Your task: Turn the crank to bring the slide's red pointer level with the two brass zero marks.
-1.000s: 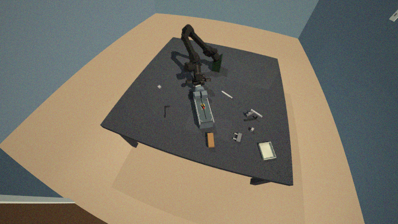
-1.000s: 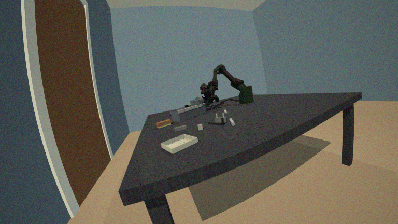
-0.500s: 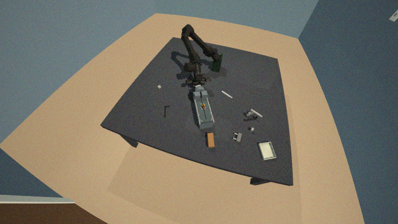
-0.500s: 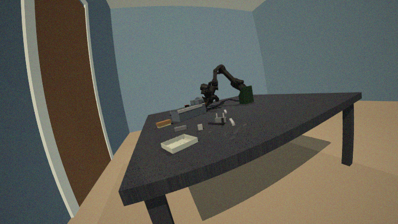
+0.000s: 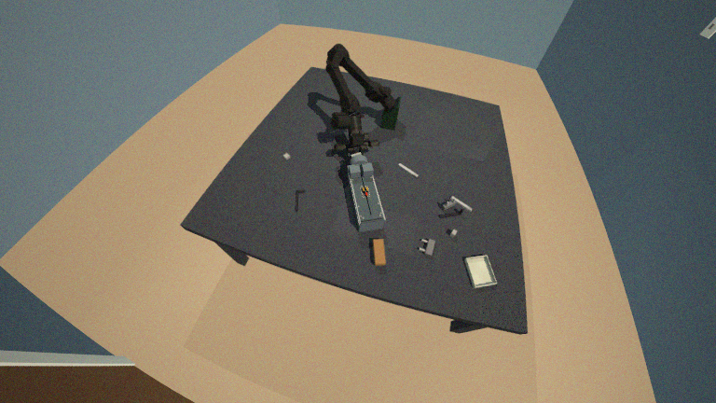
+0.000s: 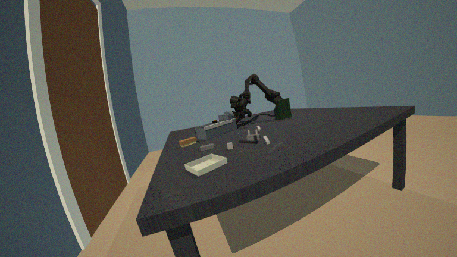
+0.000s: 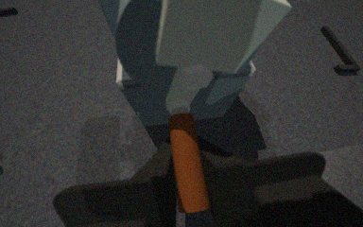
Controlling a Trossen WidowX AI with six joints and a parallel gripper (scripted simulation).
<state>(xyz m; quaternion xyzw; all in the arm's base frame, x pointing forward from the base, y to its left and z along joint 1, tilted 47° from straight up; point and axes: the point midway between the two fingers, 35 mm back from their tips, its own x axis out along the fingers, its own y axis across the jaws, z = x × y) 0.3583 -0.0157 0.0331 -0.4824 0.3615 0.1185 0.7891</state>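
Machine [image 5: 373, 225] [image 6: 216, 131] [image 7: 203, 35]: long, grey-blue, boxy, lying lengthwise on counter [image 5: 264, 187] [image 6: 303, 146], raised block at crank end, dark slot along pale-edged top. Red pointer [image 5: 366, 194] near mid-length, beside brass-yellow marks [image 5: 364, 188]; too small to tell if exactly level. Crank [image 7: 186, 87]: pale grey, at machine's end nearest my arm. Handle [image 7: 190, 165]: orange cylinder, darker at crank end, slightly slanted in wrist view, gripped between fingers of my tool [image 5: 356, 149] [image 6: 238, 118] [image 7: 181, 139].
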